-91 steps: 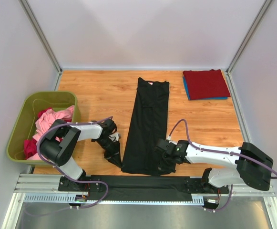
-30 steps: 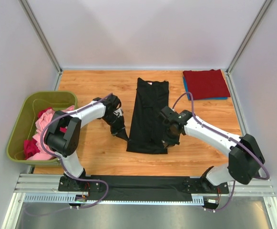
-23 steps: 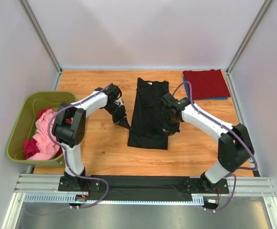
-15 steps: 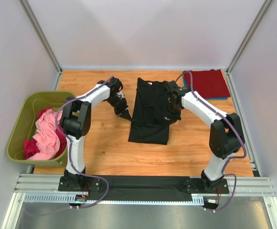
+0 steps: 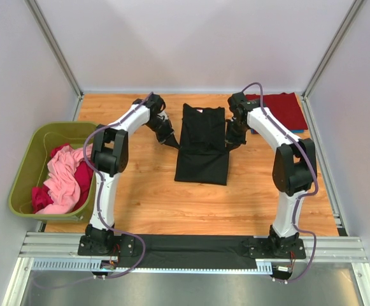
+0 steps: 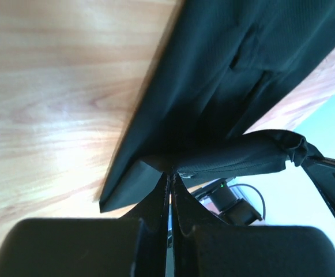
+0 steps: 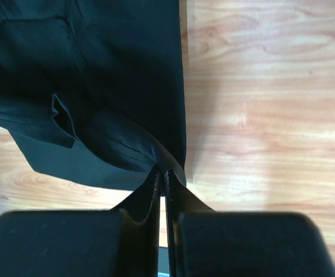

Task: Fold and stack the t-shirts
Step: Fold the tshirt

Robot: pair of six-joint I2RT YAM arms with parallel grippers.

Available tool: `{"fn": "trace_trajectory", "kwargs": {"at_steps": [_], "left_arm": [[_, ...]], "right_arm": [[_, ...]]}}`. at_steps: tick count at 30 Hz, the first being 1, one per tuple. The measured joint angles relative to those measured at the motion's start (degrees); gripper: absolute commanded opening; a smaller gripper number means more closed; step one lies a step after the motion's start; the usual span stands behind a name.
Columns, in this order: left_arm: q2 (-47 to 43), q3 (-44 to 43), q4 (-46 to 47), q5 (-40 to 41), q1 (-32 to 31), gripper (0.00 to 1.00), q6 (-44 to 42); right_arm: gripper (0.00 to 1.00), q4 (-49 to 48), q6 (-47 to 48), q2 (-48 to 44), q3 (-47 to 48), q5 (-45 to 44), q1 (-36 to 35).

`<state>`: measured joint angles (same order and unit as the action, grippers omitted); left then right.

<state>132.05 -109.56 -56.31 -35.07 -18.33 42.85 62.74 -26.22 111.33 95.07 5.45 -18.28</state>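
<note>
The black t-shirt point(image 5: 202, 153) lies folded at the far middle of the worktop point(image 5: 140, 185). Its pale neck label point(image 5: 200, 111) is too small to read. The left hand point(image 6: 170, 175) pinches its left edge and the right hand point(image 7: 161, 171) its right edge, both clamped tight. The green bin point(image 5: 70, 124) at the left holds a pink shirt point(image 5: 64, 182) and a dark red shirt point(image 5: 40, 197). A folded red shirt point(image 5: 285, 109) lies at the far right.
</note>
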Motion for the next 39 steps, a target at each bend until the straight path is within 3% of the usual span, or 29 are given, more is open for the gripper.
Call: {"fn": "trace_trajectory", "kwargs": {"at_steps": [22, 24, 25, 29, 34, 37, 39], "left_arm": [[5.4, -7.9, 0.8, 5.5, 0.5, 0.00, 2.3], [6.1, -8.5, 1.6, 5.6, 0.5, 0.11, 2.8], [6.4, -9.0, 1.6, 5.6, 0.5, 0.17, 3.4], [7.3, -12.2, 1.6, 6.5, 0.6, 0.43, 4.9], [5.2, -11.8, 1.0, 10.9, 0.7, 0.44, 4.3], [0.3, -5.2, 1.0, 13.2, 0.4, 0.42, 2.8], [-3.1, -0.3, 1.0, 13.7, -0.2, 0.40, 0.9]], "right_arm": [[0.02, -4.4, 3.6, 9.7, 9.5, 1.6, 2.1], [0.06, -4.7, 3.6, 11.1, 9.9, 1.7, 2.6], [0.14, -4.8, 3.6, 11.8, 10.1, 1.8, 3.1], [0.31, -4.3, 3.8, 13.8, 12.1, 2.8, 5.4], [0.42, -3.2, 4.7, 13.6, 16.0, 5.1, 7.4], [0.42, -3.9, 5.2, 10.3, 11.5, 8.3, 7.4], [0.37, -4.3, 5.6, 6.6, 5.1, 10.0, 7.2]]}}
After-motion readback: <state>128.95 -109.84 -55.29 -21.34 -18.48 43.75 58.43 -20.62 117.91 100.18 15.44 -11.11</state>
